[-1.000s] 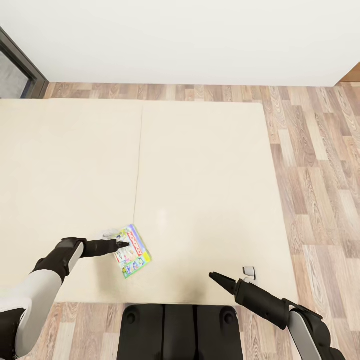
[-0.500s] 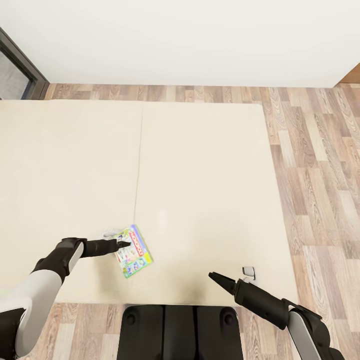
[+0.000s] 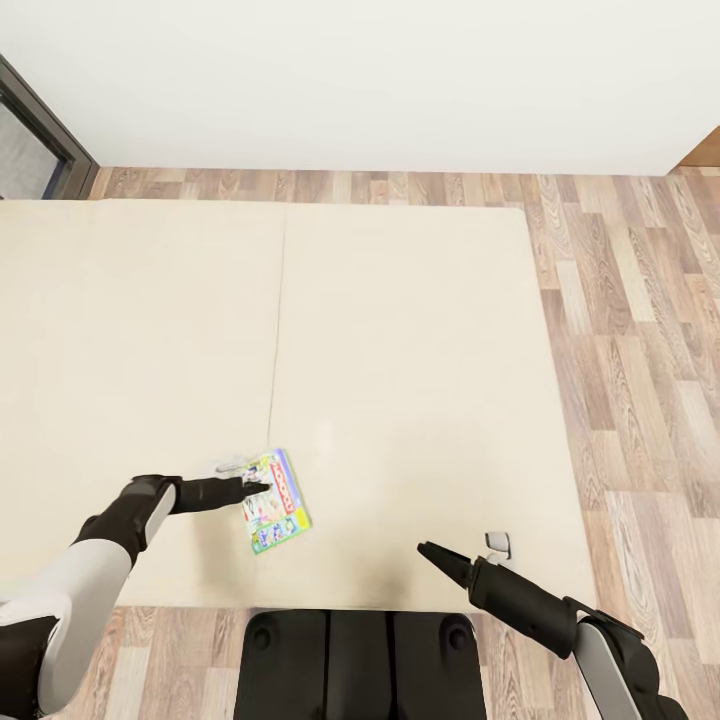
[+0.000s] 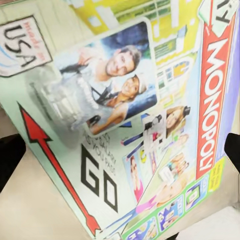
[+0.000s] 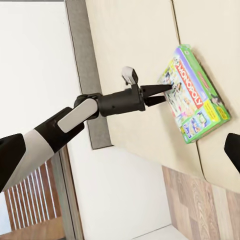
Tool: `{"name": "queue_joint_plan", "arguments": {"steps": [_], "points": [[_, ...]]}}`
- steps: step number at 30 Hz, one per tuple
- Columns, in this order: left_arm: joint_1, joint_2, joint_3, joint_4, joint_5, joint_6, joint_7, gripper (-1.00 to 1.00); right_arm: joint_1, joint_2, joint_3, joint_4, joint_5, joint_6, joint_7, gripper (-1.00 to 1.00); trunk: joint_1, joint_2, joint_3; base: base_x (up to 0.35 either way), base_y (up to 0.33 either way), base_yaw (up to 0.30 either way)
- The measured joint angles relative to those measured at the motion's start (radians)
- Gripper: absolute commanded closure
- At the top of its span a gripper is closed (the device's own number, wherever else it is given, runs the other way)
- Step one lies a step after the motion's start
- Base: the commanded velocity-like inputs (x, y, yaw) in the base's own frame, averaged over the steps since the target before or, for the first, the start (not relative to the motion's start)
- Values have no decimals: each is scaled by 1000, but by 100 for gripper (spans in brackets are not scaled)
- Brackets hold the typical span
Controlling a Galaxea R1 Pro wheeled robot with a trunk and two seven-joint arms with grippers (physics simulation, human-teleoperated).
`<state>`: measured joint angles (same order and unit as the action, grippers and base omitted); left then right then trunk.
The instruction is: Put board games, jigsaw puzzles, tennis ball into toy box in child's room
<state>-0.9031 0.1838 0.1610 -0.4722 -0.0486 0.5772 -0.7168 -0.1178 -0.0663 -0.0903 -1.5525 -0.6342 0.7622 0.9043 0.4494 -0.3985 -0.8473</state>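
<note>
Nearest us, just past our dark base (image 3: 360,660), the right gripper (image 3: 432,553) hovers over the bed's front edge, near its right corner, its fingers reading as one closed point in the head view; the right wrist view shows a dark fingertip at each side border, so we can tell that it is parted. It holds nothing. A little farther in, our left gripper (image 3: 258,487) reaches across the bed (image 3: 400,350) to the Monopoly box (image 3: 274,501), which lies flat and skewed on the cream mattress close to the front edge, just right of the centre seam (image 3: 277,330). In the right wrist view the left gripper (image 5: 162,94) has its two fingers spread slightly, their tips at the box's (image 5: 195,100) near edge; whether they touch it we cannot tell. The left wrist view has the printed lid (image 4: 125,120) close up (the red MONOPOLY strip and a GO arrow are legible), with a dark fingertip at each side of the picture, so the jaws stand apart and grip nothing. Beyond the box the mattress runs bare and wide to its far edge. To the right of the bed lies a broad strip of wood-plank floor (image 3: 630,350), which also continues along the far side up to the white wall (image 3: 380,80). A dark door frame (image 3: 45,140) stands at the far left corner.
</note>
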Motion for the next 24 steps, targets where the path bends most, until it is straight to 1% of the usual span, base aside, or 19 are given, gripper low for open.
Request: {"name": "queue_joint_plan", "arguments": {"steps": [2,7,8,9,13,20,24], "points": [[0,-9,-1,-1,-1,0,-1,-100,0,-2,0,0,-1,-1,0,-100,0,0,0,0,0,0],[0,-19,-2,-1,-1,0,-7,-100,0,-7,-1,0,-2,-1,1,-100,0,0,0,0,0,0],[0,-21,-2,-1,-1,0,-12,-100,0,-7,-1,0,-1,-1,0,-100,0,0,0,0,0,0],[0,-24,-2,-1,-1,0,-30,-100,0,-8,-1,0,-1,-1,0,-100,0,0,0,0,0,0],[0,-25,-2,-1,-1,0,-42,-100,0,-9,-1,0,-1,-1,0,-100,0,0,0,0,0,0],[0,-37,-2,-2,-2,0,-50,-100,0,-9,-1,0,-1,-1,1,-100,0,0,0,0,0,0],[0,-44,-11,-3,-3,0,-50,-100,0,-9,-1,0,-1,-1,2,-100,0,0,0,0,0,0]]}}
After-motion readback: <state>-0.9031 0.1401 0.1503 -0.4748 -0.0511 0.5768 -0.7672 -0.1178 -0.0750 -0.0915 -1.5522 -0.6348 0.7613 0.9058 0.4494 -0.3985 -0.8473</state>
